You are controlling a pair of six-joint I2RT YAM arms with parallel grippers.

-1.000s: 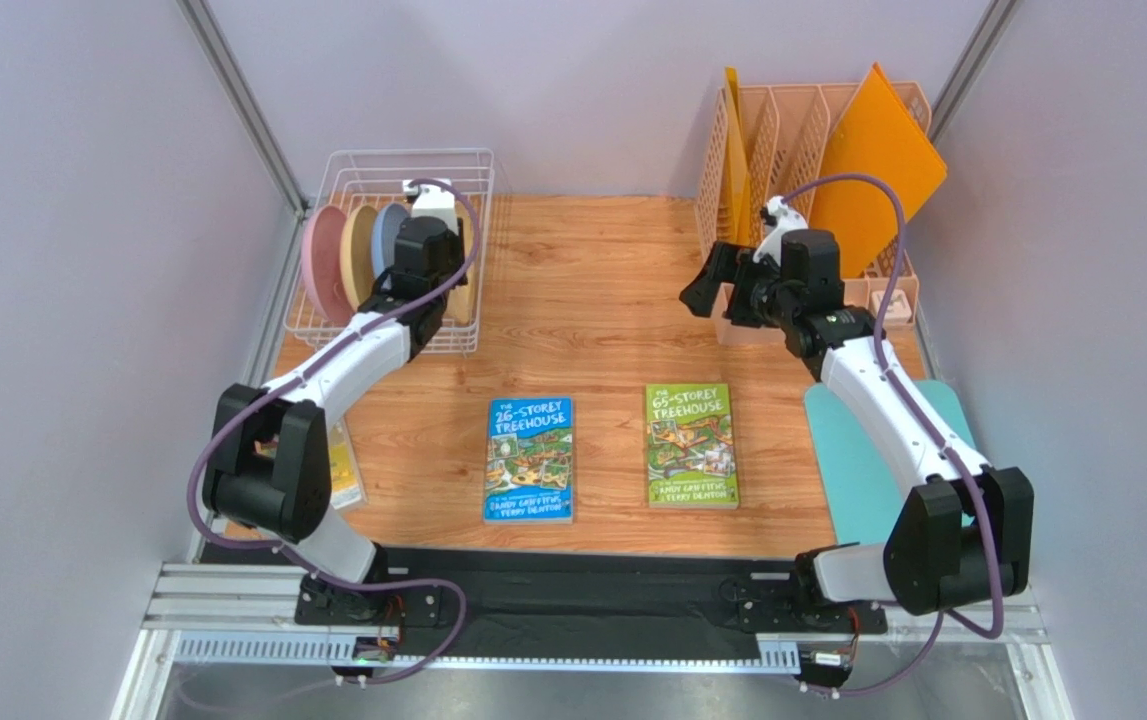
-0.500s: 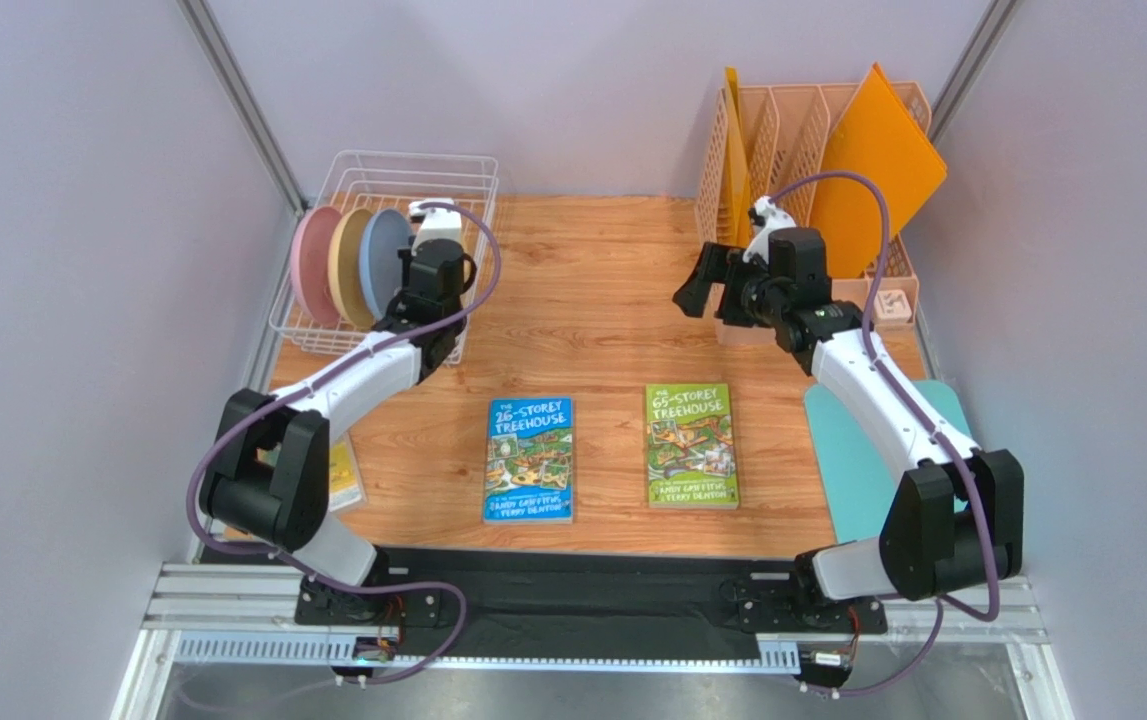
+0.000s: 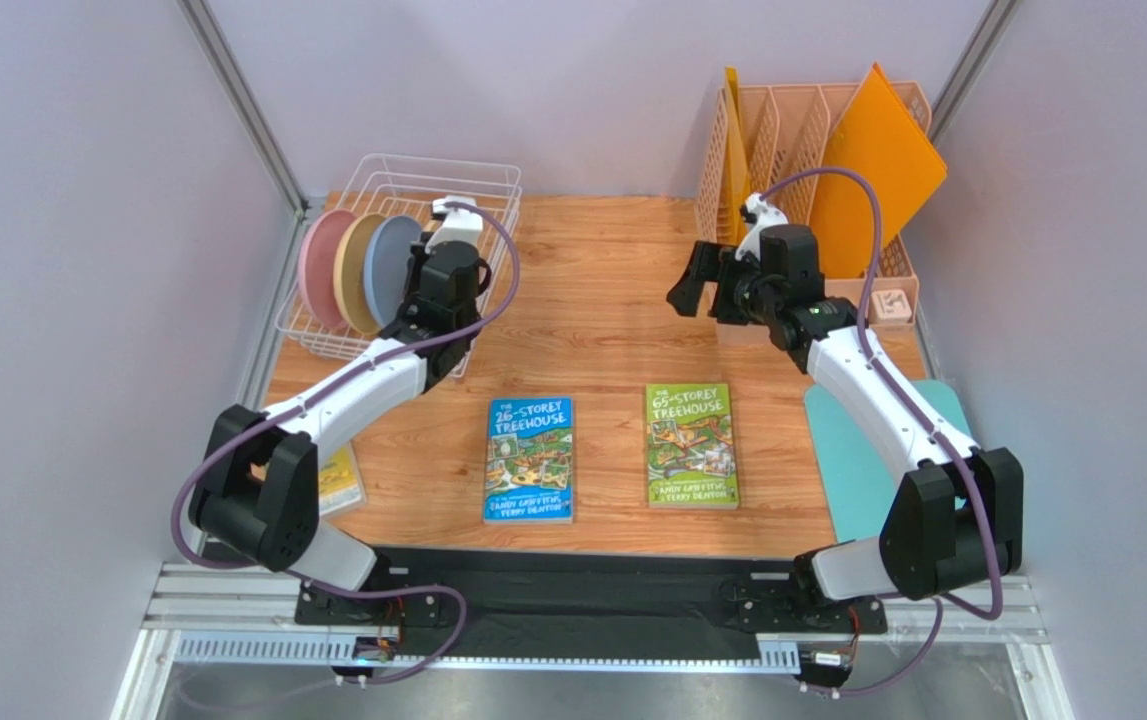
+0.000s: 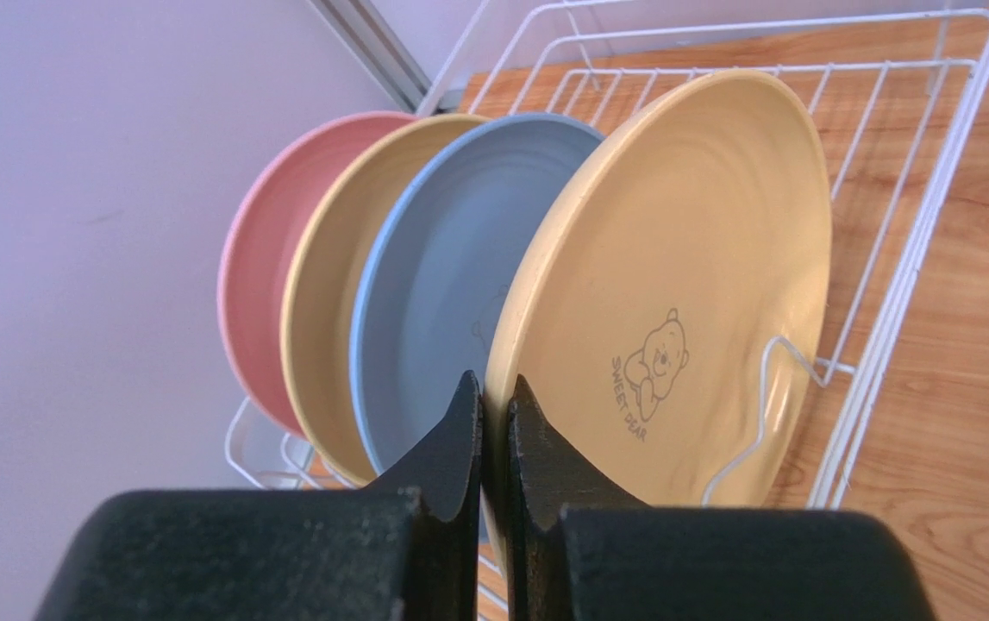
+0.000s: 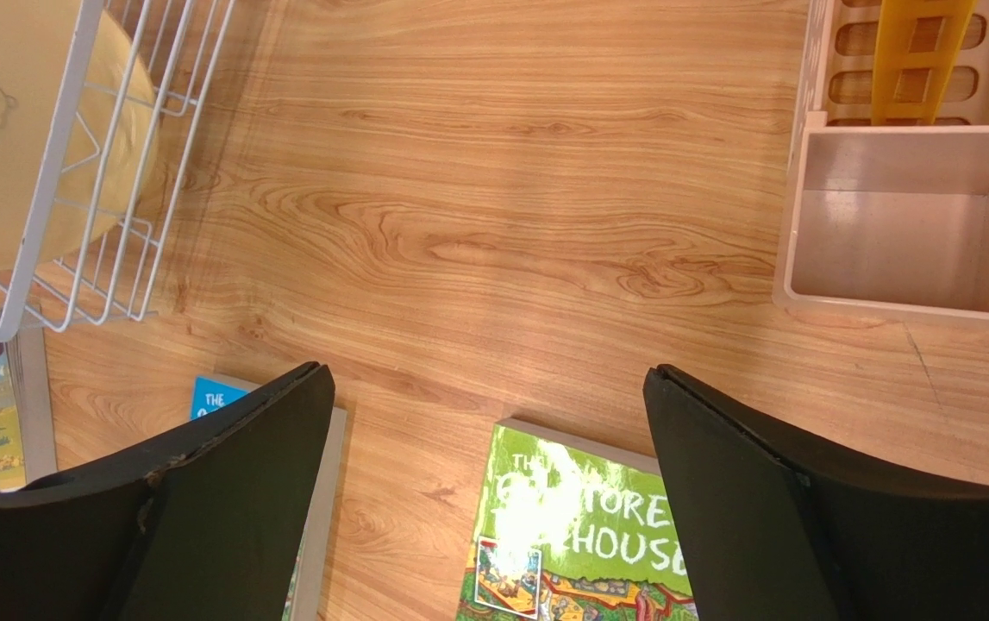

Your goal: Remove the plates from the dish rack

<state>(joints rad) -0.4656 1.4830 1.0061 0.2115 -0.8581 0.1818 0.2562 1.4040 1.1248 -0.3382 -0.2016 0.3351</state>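
Note:
The white wire dish rack (image 3: 444, 162) stands at the back left of the table, tipped. Pink (image 3: 324, 267), tan (image 3: 358, 270) and light blue (image 3: 391, 267) plates stand on edge in it. In the left wrist view a fourth, cream-yellow plate (image 4: 681, 285) with a bear print stands nearest, in front of the blue plate (image 4: 448, 285). My left gripper (image 4: 496, 404) is shut on that yellow plate's rim, and in the top view the gripper (image 3: 441, 293) hides the plate. My right gripper (image 3: 699, 281) hangs open over bare wood (image 5: 486, 375), holding nothing.
A blue book (image 3: 531, 458) and a green book (image 3: 692, 444) lie side by side near the front. A peach slotted organizer (image 3: 820, 165) with orange folders stands at the back right, close behind my right arm. A teal mat (image 3: 872, 450) lies along the right edge.
My left gripper closed on the yellow plate's rim and rose a little. The rack shifted and tipped with it. My right gripper drifted slightly left, still open.

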